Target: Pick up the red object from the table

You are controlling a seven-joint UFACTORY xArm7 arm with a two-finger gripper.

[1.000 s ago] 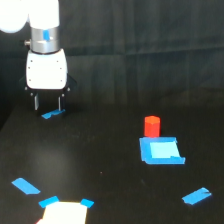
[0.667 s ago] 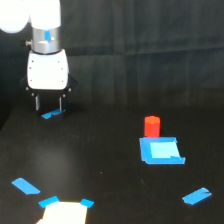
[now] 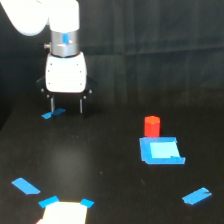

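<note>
The red object [image 3: 152,126], a small upright red-orange cylinder, stands on the black table [image 3: 105,165] right of centre, at the far edge of a light blue square patch [image 3: 161,150]. My gripper [image 3: 67,105] hangs from the white arm at the exterior view's left, well away from the cylinder. Its two dark fingers [image 3: 51,104] point down, spread apart with nothing between them, just above the table near a piece of blue tape [image 3: 52,114].
Blue tape pieces lie scattered: one at the front left [image 3: 26,186], one at the front right [image 3: 196,196], and two beside a pale patch [image 3: 64,212] at the near edge. A dark curtain backs the table.
The arm and gripper have shifted a little toward the exterior view's right. The red cylinder has stayed where it was.
</note>
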